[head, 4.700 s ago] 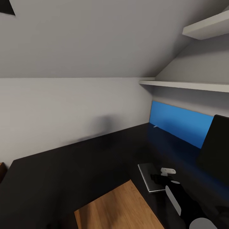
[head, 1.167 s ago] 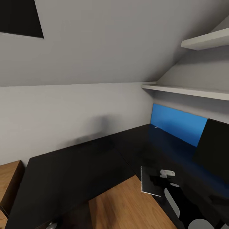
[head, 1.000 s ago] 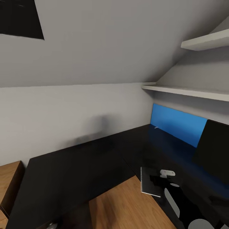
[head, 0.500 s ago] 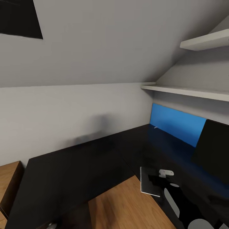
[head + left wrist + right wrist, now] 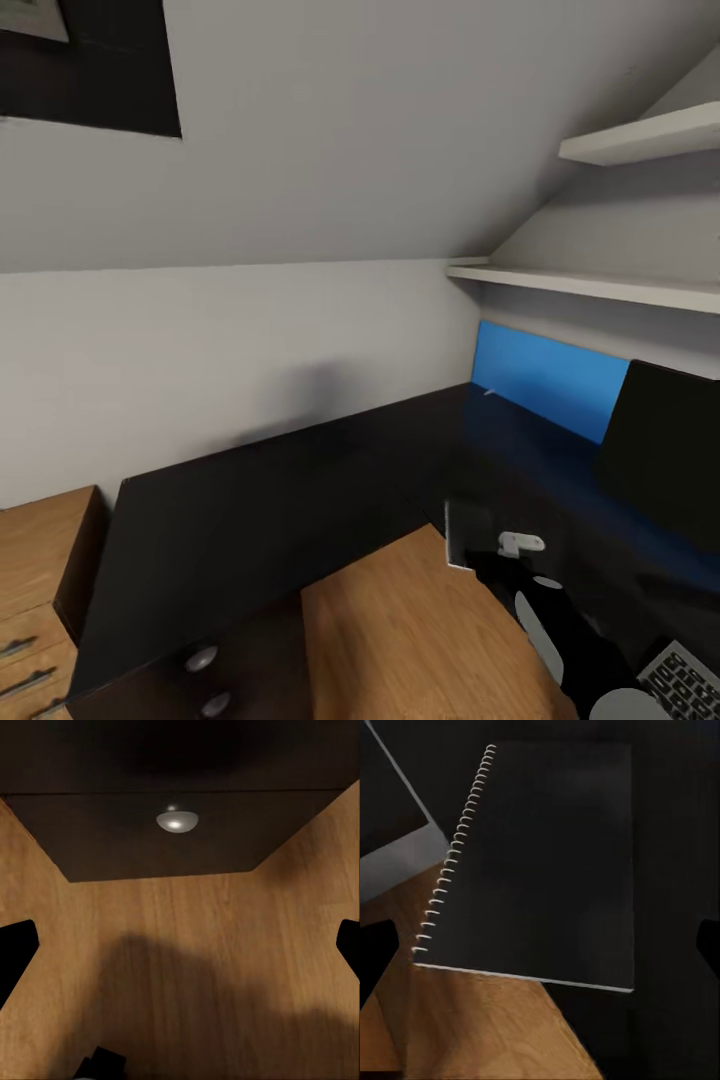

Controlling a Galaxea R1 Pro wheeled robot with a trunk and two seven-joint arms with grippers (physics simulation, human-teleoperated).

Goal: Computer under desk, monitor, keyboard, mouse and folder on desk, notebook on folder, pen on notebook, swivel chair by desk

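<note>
At the inner corner of the black L-shaped surface [image 5: 270,500], the notebook [image 5: 540,862] lies flat, overhanging the edge, beneath the right tool [image 5: 540,945], jaws spread and empty.

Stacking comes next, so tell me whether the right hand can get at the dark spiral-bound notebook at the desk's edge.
Probably yes. The right hand hangs right over the dark spiral-bound notebook, fingers spread wide, nothing between them; one corner overhangs the glossy black desk.
</note>
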